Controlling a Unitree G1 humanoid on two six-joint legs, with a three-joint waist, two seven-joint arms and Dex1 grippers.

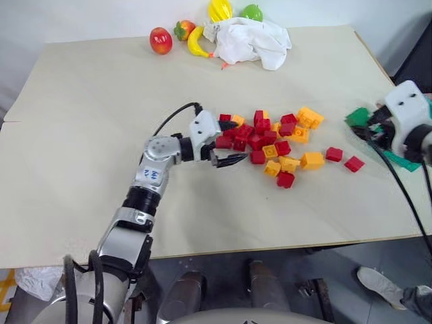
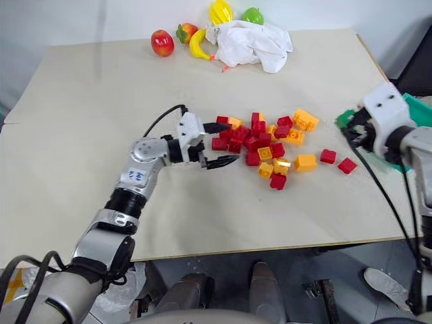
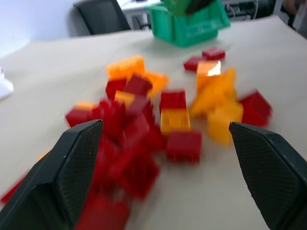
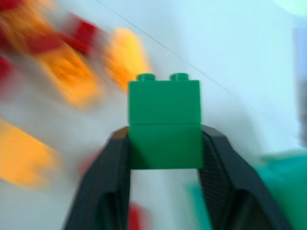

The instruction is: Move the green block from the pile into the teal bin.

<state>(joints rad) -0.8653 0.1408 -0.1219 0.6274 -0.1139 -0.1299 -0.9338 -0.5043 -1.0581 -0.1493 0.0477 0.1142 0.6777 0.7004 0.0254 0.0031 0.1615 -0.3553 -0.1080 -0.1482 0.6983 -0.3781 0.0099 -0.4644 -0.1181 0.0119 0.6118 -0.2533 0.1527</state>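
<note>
Green block (image 4: pixel 164 122) sat clamped between the two black fingers (image 4: pixel 112 177) of the right tool (image 4: pixel 164 158), studs pointing away from the wrist. In the head views this right tool (image 2: pixel 356 129) was at the far right edge of the table (image 1: pixel 101 121), beside the teal bin (image 2: pixel 420 108), well to the right of the pile (image 1: pixel 270 138); the green brick showed there as a small green patch at the fingertips (image 1: pixel 358 117). From the left wrist view the block appeared over the bin's open top (image 3: pixel 192 24), though whether it lay within the rim could not be told.

Left tool (image 1: pixel 228 142) was spread wide with nothing between its fingers (image 3: pixel 67 177), pointing sideways at the left edge of the pile, one finger just beside the nearest red bricks (image 1: pixel 225 141). The pile lay as a loose scatter of red and yellow-orange bricks. Two red bricks (image 1: pixel 343 159) lay apart on the right of the pile, between it and the bin.

Behind the pile, along the table's back edge, rested a crumpled white cloth (image 1: pixel 250 40). Left of the cloth were a toy banana (image 1: pixel 196 42), a toy strawberry (image 1: pixel 183 29) and a red toy apple (image 1: pixel 160 40). Behind the cloth stood a yellow toy fruit (image 1: pixel 220 9) and a round green toy fruit (image 1: pixel 252 12).
</note>
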